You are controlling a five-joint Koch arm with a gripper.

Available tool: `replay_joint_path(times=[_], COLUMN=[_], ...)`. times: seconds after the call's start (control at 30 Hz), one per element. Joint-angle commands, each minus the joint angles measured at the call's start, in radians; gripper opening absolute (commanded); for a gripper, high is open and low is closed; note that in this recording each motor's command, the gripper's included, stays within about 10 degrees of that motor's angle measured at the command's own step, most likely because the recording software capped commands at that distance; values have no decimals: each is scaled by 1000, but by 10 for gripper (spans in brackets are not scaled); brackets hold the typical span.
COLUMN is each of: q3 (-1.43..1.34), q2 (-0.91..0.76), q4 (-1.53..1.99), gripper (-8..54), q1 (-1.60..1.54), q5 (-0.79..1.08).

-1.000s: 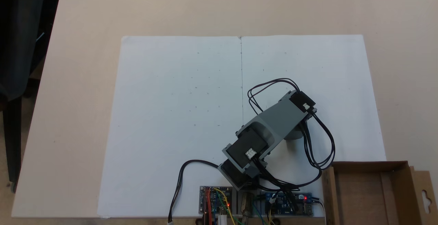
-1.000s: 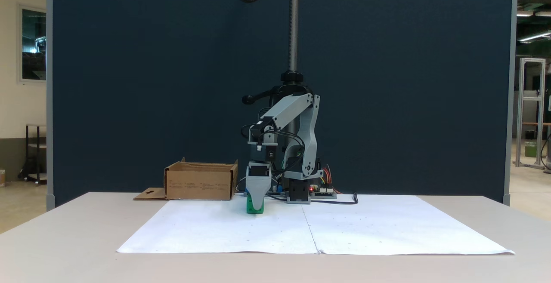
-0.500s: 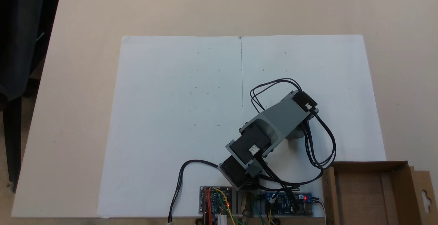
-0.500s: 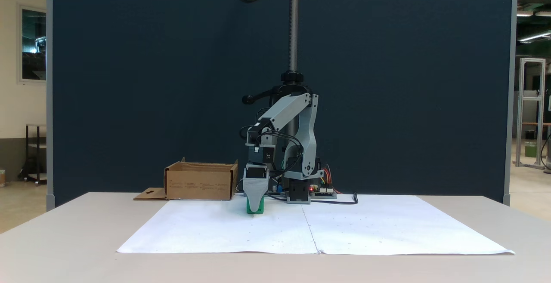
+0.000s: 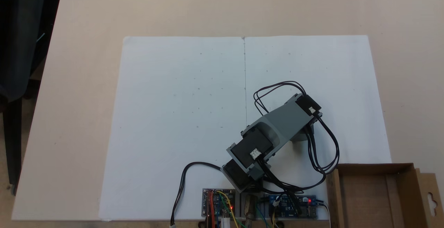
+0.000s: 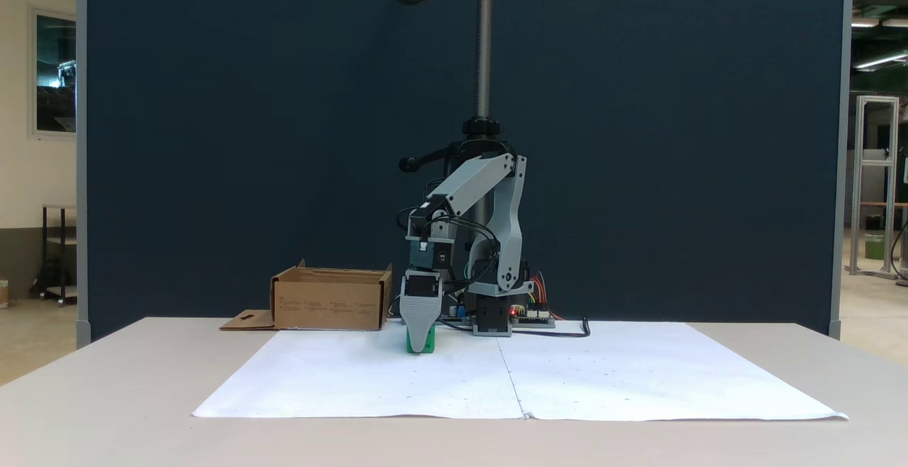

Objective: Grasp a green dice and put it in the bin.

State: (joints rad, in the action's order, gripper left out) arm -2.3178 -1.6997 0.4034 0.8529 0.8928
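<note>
Under the jaws, two white paper sheets laid side by side on a beige table. Behind the jaws, a dark blue partition and circuit boards.

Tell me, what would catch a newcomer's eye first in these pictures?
Probably the bright green dice on the white paper, with the grey gripper reaching straight down in front of it; whether the jaws grip it cannot be told. Next, the brown cardboard bin to the left in that fixed view, and the arm folded above the paper seen from above.
</note>
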Motion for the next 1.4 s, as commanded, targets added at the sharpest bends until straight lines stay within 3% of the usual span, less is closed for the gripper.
replay_joint_path(times=[0.0,0.1,0.17,0.3,0.6,0.83,0.93,1.37], q3=[-17,-20,-20,-20,48,275,494,752], q2=[3,0,-6,-25,-152,-252,-249,-120], q4=[-57,-58,-66,-89,-187,-15,87,75], gripper=[267,153,118,118,118,118,118,118], q1=[12,14,15,17,20,57,146,681], q5=[92,92,87,60,-340,-756,-925,-988])
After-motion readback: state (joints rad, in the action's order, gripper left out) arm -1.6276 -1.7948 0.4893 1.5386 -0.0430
